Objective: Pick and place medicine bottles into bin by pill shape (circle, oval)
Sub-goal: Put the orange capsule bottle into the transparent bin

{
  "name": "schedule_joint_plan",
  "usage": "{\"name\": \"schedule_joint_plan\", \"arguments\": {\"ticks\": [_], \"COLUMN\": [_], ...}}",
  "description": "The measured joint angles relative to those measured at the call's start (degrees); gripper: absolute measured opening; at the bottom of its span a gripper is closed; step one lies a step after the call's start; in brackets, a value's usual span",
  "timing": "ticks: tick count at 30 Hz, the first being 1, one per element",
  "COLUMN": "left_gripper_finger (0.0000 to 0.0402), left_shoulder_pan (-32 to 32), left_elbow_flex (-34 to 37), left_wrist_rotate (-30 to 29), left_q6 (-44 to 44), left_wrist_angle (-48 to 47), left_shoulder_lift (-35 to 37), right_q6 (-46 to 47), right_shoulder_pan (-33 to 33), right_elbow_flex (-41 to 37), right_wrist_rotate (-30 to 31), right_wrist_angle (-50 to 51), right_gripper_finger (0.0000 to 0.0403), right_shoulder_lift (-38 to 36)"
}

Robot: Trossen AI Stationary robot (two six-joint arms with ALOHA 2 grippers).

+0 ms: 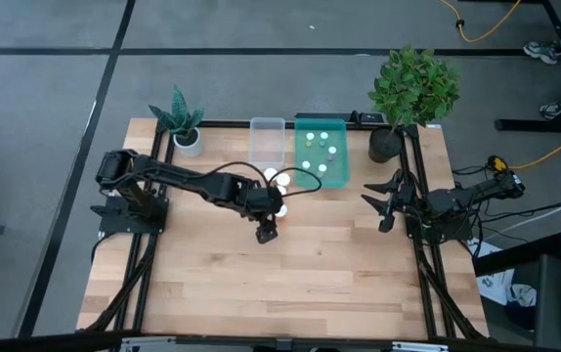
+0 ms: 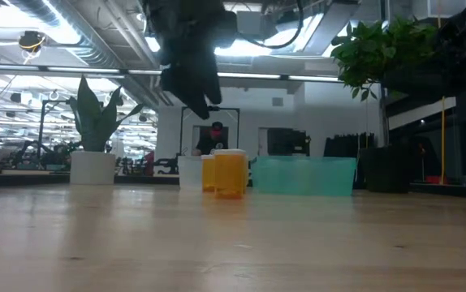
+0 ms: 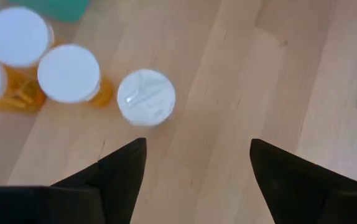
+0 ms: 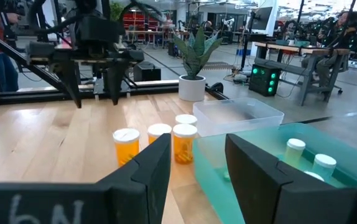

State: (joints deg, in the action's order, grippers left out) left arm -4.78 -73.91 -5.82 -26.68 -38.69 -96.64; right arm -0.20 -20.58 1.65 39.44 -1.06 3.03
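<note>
Several orange medicine bottles [image 3: 68,71] with white caps stand upright on the table just in front of the bins, along with one white-capped bottle [image 3: 146,96] whose body is hidden. My left gripper [image 3: 197,152] hangs open above bare table beside them, pointing steeply down, with nothing between its fingers. The clear bin [image 1: 267,140] and the teal bin [image 1: 298,147] stand side by side at the far middle. Several small pale bottles [image 1: 323,150] stand in the teal bin. My right gripper [image 4: 197,152] waits open at the table's right edge, pointing level toward the bins.
A small potted plant [image 1: 185,125] stands at the far left corner and a large leafy one [image 1: 409,93] at the far right. Bare wooden table [image 1: 290,284] stretches across the near half. People and workbenches show in the room beyond.
</note>
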Motion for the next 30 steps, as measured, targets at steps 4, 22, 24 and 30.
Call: {"name": "schedule_joint_plan", "arguments": {"ticks": [4,22,24,30], "left_gripper_finger": [0.0277,0.0276,0.0276,0.0276], "left_shoulder_pan": [0.0,1.0,1.5,2.7], "left_elbow_flex": [0.0,0.0,0.0,0.0], "left_wrist_rotate": [0.3,-6.7,-6.7,-9.1], "left_q6": [-0.4,-4.7,-4.7,-4.8], "left_wrist_angle": [-0.5,4.3,4.4,5.9], "left_shoulder_lift": [-1.8,-10.4,-10.8,-10.8], "right_q6": [-0.1,0.0,0.0,0.1], "right_shoulder_pan": [0.0,0.0,0.0,0.0], "right_elbow_flex": [0.0,0.0,0.0,0.0], "right_wrist_rotate": [0.0,0.0,0.0,0.0], "right_wrist_angle": [0.0,0.0,0.0,0.0], "right_gripper_finger": [0.0154,0.0154,0.0154,0.0154], "right_shoulder_lift": [0.0,0.5,0.5,0.5]}}
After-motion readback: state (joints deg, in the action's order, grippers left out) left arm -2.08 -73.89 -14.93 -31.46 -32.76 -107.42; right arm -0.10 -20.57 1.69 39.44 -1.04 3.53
